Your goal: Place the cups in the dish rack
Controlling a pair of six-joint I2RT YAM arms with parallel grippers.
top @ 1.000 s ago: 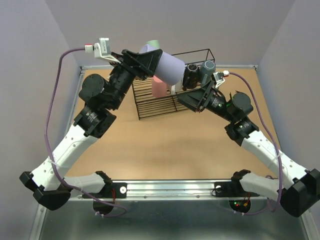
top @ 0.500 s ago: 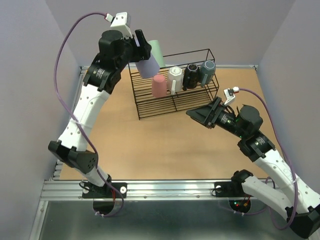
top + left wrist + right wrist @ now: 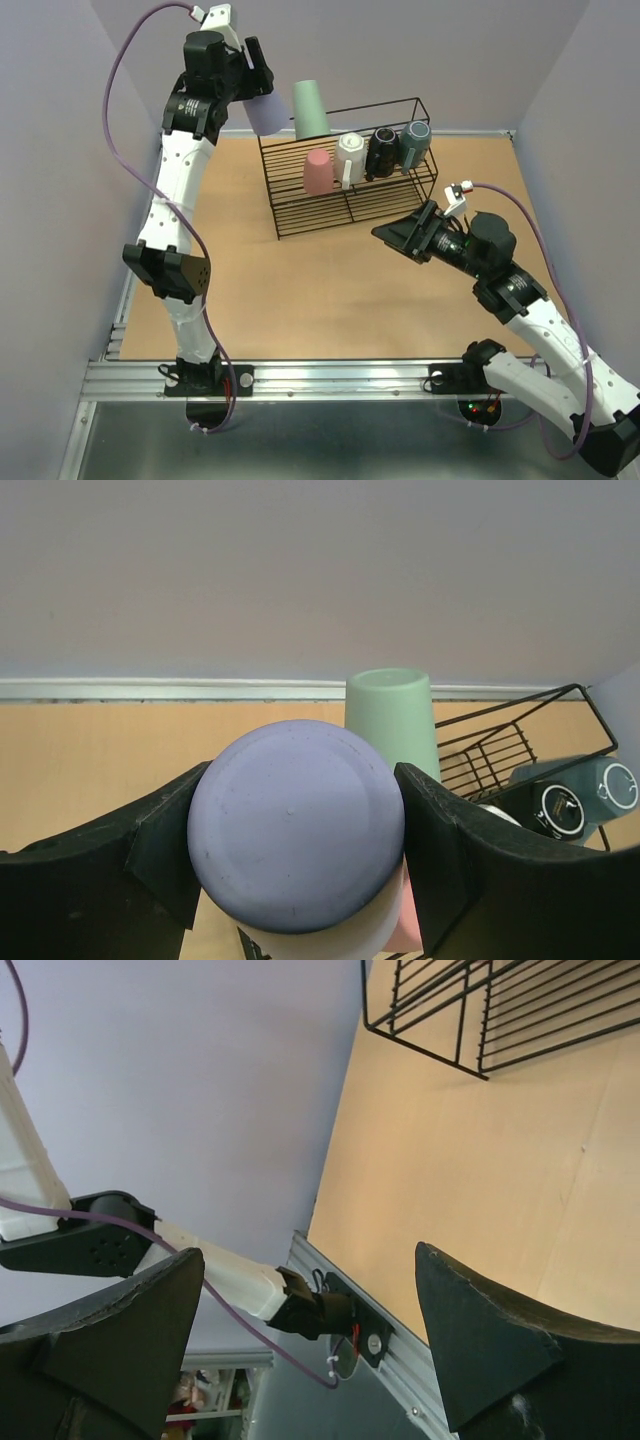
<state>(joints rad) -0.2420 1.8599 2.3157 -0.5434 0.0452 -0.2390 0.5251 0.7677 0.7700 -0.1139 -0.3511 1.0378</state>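
Left claw (image 3: pixel 300 785) grips lavender cup (image 3: pixel 264 115) high over bench (image 3: pixel 300 290) far-left corner, beside dish rack (image 3: pixel 345 207). Five cups (image 3: pixel 318 172) sit in rack at far edge. Right claw (image 3: pixel 393 236) wide, empty, off rack's near-right corner.

The tabletop (image 3: pixel 300 300) is a flat tan board with a matte finish. An aluminium rail (image 3: pixel 340 378) runs left to right along its near edge. A grey metal sheet (image 3: pixel 330 445) lies nearer still. Pale lavender-grey walls (image 3: pixel 450 50) enclose the left, far and right sides. A white strip (image 3: pixel 150 688) lines the base of the far wall.
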